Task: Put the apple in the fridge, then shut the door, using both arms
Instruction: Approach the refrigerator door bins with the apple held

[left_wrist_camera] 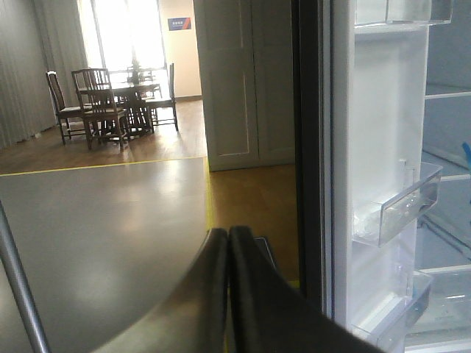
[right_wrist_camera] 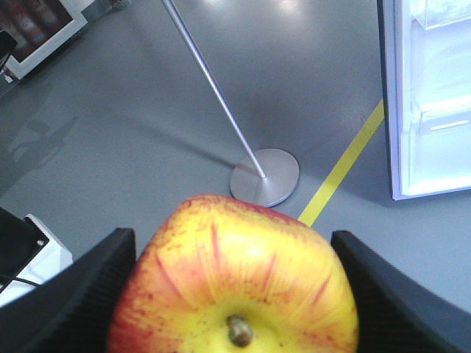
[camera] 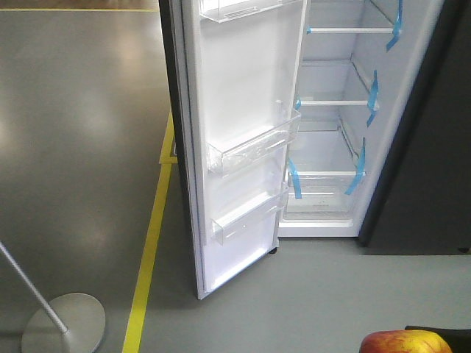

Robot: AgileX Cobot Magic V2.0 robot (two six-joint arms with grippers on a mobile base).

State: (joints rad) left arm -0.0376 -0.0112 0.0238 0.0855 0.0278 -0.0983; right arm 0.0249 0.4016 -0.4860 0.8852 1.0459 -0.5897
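Straight ahead in the front view, the fridge [camera: 331, 213] stands open, white inside, blue tape [camera: 373, 95] on its glass shelves [camera: 335, 103]; its door [camera: 243, 88] hangs wide, clear bins [camera: 254, 151] on the inner face. Only the right wrist view shows most of the apple [right_wrist_camera: 234, 279], clamped between the right gripper's [right_wrist_camera: 234, 294] black fingers [right_wrist_camera: 66, 301] above grey floor [right_wrist_camera: 147, 132], well apart from the fridge; the front view catches just its top edge. Solely the left wrist view shows the left gripper [left_wrist_camera: 227, 243], fingers pressed together, empty.

No legible text; small blue-red wall sign [left_wrist_camera: 179, 23] too blurred to read.
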